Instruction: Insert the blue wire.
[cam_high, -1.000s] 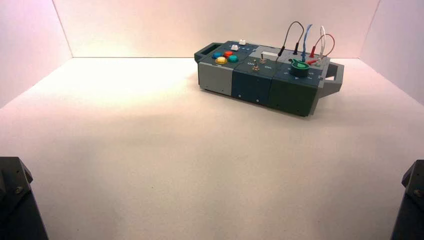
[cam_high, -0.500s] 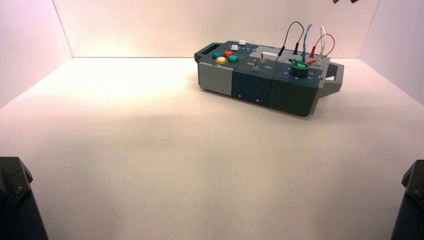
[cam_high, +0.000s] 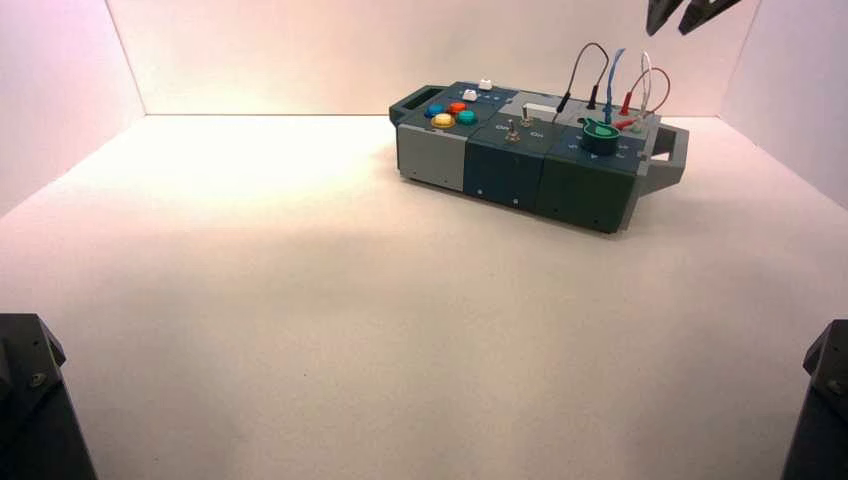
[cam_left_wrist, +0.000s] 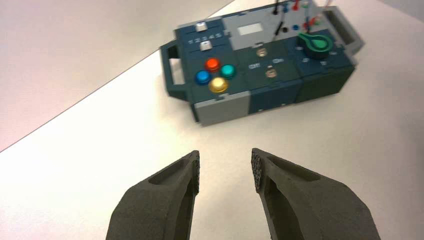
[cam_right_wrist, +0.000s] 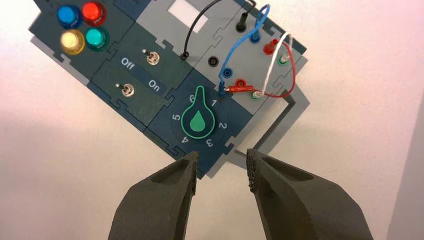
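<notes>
The blue wire (cam_right_wrist: 234, 49) arches up from a blue plug seated in the box's wire panel. Its free dark-blue plug (cam_right_wrist: 220, 91) hangs just beside the green knob (cam_right_wrist: 199, 119), a short way from an empty blue socket (cam_right_wrist: 228, 72). In the high view the blue wire (cam_high: 612, 72) rises at the box's far right end. My right gripper (cam_right_wrist: 221, 165) hovers open and empty, high above the box's right end. Its two fingertips show at the high view's top edge (cam_high: 668, 28). My left gripper (cam_left_wrist: 226, 162) is open and empty, well back from the box.
The box (cam_high: 500, 170) stands turned at the back right of the white table. A black wire (cam_right_wrist: 200, 22), a red wire (cam_right_wrist: 287, 75) and a white wire (cam_right_wrist: 272, 60) loop close round the blue one. Two toggle switches (cam_right_wrist: 150, 57) and coloured buttons (cam_right_wrist: 82, 25) lie farther left.
My right gripper's fingertips have come down into the top right of the high view, above the wire end of the box. The box and wires have not moved.
</notes>
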